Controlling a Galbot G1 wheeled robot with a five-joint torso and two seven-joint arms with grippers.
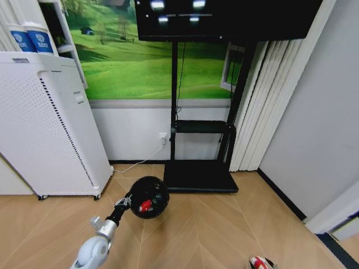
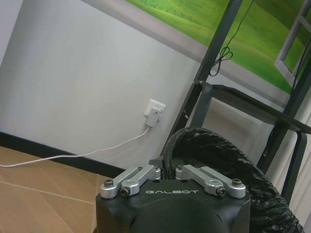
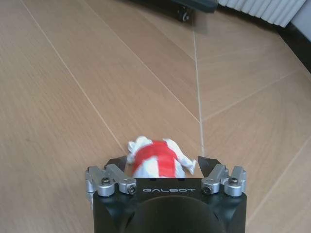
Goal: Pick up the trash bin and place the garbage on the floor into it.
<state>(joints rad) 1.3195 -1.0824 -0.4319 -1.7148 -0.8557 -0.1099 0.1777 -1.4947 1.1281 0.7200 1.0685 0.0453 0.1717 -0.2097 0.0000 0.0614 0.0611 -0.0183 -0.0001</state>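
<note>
We judge the red-and-white piece (image 3: pixel 156 160) light, soft and crushable, best pinched across its middle. It lies on the floor (image 3: pixel 97 73), between the spread fingers of the right gripper (image 3: pixel 165 167). The left gripper (image 1: pixel 127 200) pinches the trash bin (image 1: pixel 149 197) rim, left of centre.

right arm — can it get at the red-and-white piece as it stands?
Probably yes. The right tool sits right at the red-and-white piece, its open fingers either side of it on bare floor. The left tool is busy, shut on the trash bin.
</note>
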